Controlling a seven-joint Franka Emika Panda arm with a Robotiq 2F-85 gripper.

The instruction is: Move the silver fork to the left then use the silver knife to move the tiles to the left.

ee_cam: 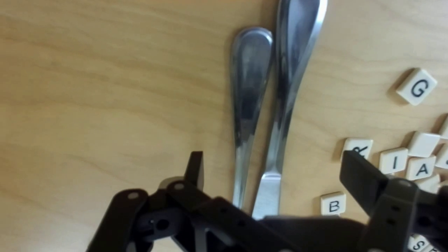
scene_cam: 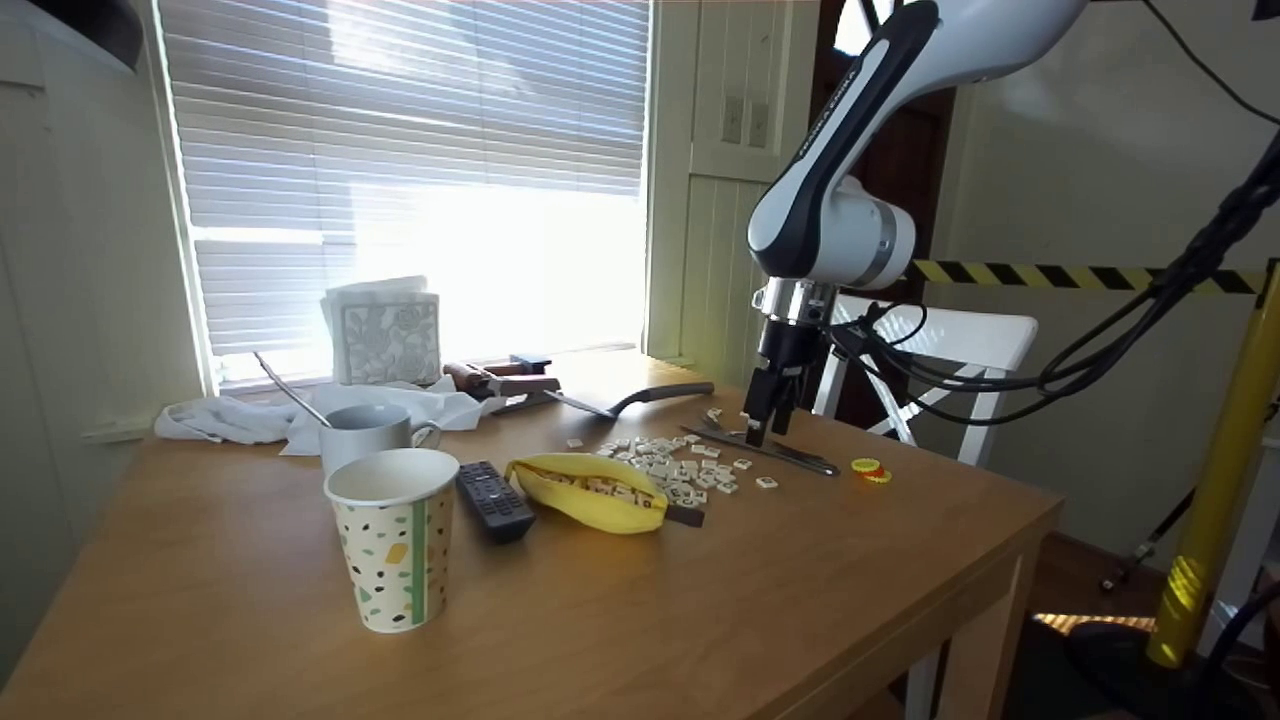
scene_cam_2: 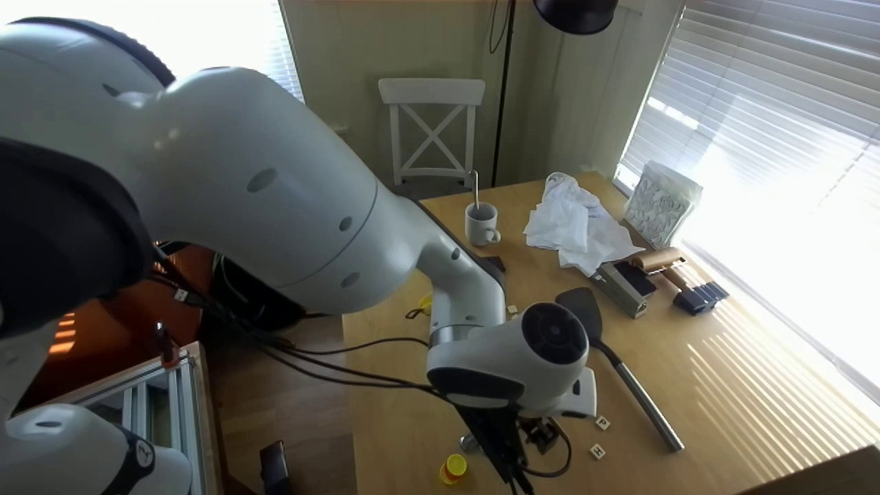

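Gripper [ee_cam: 271, 168]: fingers [ee_cam: 196, 168] spread wide; silver fork [ee_cam: 250, 80] & silver knife [ee_cam: 295, 38] lie in the gap per wrist view. In an ext. view it pts. down, tips low nr table [scene_cam: 560, 640]. Contact w/ either: can't tell.
Silver fork: flat on table, LH of the pair in wrist view; tine end hidden behind gripper.
Silver knife: just beside fork, handle reaching further up-frame; part of blade hidden. Handles touching or not: can't tell.
Tiles [scene_cam: 670, 465]: loose spread btwn knife & banana [scene_cam: 600, 512] in an ext. view; R of knife in wrist view, letters G, I, A, B legible. P & H lie nr turner [scene_cam_2: 646, 405].
Yellow discs [scene_cam: 871, 469]: nr knife's handle end.
Banana: yellow, slit along top, small pale bits inside.
Remote [scene_cam: 495, 502]: just beside banana.
Paper cup [scene_cam: 392, 540]: upright, nr remote.
Mug [scene_cam: 362, 432]: behind cup, thin handle sticking out.
Turner: on table, dark head, long handle.
Arm [scene_cam_2: 330, 199]: stretched over table.
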